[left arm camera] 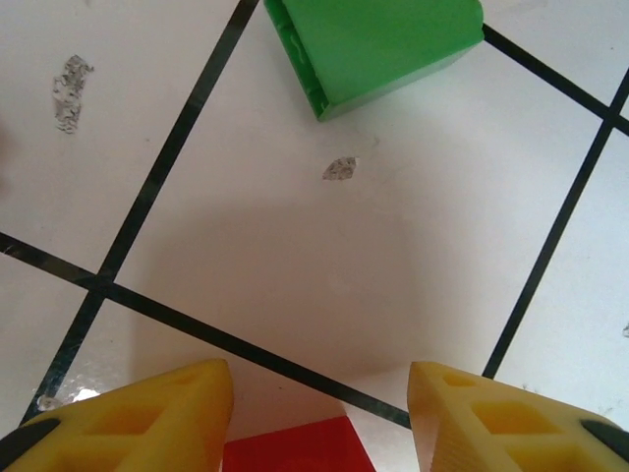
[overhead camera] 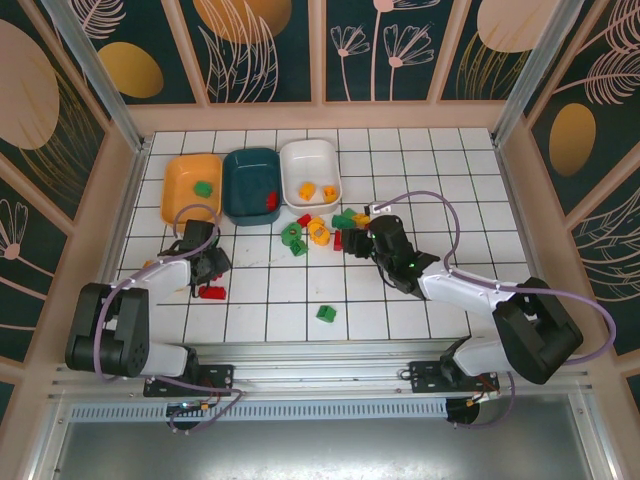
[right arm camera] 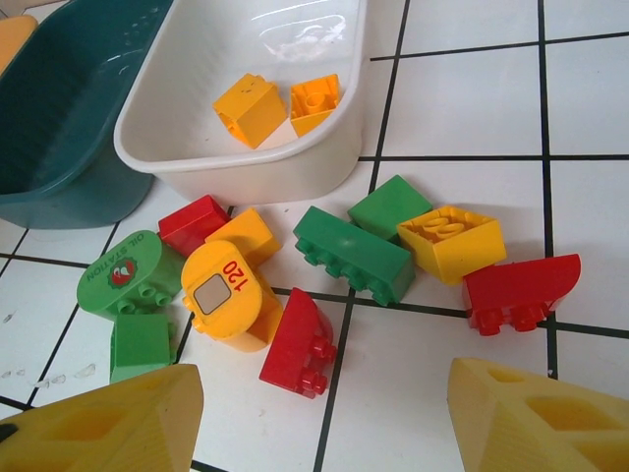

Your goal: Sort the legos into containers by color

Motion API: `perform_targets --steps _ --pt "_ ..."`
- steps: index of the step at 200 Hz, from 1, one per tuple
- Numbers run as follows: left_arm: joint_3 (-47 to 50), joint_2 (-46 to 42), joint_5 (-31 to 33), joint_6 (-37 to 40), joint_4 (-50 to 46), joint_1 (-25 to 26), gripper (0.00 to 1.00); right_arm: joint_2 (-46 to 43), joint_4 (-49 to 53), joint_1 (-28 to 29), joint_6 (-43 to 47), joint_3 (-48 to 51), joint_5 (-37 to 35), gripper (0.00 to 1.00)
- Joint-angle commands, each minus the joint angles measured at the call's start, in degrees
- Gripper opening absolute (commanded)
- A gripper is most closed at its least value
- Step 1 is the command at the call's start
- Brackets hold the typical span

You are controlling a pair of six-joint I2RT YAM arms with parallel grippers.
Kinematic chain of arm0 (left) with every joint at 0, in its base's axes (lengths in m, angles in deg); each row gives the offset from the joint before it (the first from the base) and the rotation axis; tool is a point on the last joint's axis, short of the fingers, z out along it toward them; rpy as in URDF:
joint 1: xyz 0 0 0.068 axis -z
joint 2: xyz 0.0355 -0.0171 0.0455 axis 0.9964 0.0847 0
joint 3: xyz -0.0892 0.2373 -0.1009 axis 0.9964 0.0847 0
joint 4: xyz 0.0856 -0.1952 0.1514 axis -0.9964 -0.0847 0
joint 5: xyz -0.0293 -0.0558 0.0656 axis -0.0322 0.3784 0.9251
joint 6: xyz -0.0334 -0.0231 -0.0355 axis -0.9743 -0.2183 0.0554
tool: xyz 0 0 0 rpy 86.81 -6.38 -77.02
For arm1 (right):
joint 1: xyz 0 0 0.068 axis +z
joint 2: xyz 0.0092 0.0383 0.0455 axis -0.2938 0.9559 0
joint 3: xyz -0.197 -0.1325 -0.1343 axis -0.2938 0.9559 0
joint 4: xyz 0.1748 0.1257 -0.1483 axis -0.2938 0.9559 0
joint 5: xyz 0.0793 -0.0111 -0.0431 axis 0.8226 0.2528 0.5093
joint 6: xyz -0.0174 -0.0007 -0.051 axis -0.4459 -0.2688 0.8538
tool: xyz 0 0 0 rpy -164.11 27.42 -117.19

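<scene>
My left gripper (overhead camera: 210, 272) (left arm camera: 316, 393) hangs low over the tiles at the left, jaws open, straddling a red lego (left arm camera: 285, 447) (overhead camera: 211, 292). That brick lies against the left finger, and a gap shows at the right finger. A green lego (left arm camera: 378, 44) lies just ahead. My right gripper (overhead camera: 358, 243) (right arm camera: 324, 379) stands open over the pile of legos (overhead camera: 322, 230), with a red curved brick (right arm camera: 300, 344) in front of its fingers. The orange tray (overhead camera: 178, 200) holds a green brick, the teal tray (overhead camera: 245, 170) a red one, the white tray (right arm camera: 246, 172) (overhead camera: 310, 160) two yellow ones (right arm camera: 251, 108).
A lone green brick (overhead camera: 326, 313) lies on the tiles near the front middle. In the pile are a long green brick (right arm camera: 354, 254), a yellow brick (right arm camera: 452, 241), a red wedge (right arm camera: 521, 290) and a yellow "120" piece (right arm camera: 224, 295). Walls enclose the table.
</scene>
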Motion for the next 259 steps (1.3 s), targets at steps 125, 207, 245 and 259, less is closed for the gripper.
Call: perform_targets --steps 125,207,245,259 --pt "-12.02 -5.32 -2.67 0.75 -7.61 1.2 0.04 -1.98 -2.2 -0.71 -1.57 1.05 -1.94 0.66" --pt "-37.45 15.04 -7.38 0.71 -5.9 1.87 0.0 -2.58 -2.3 -1.1 -1.65 1.49 -1.85 0.65" --pt "-52.43 30.99 -6.77 1.55 -9.84 3.78 0.03 -3.76 -2.28 -1.38 -1.57 2.1 -2.23 0.65" --pt "-55.62 34.7 -6.52 1.38 -11.03 3.9 0.08 -4.03 -2.11 -1.59 -1.57 2.11 -2.33 0.65"
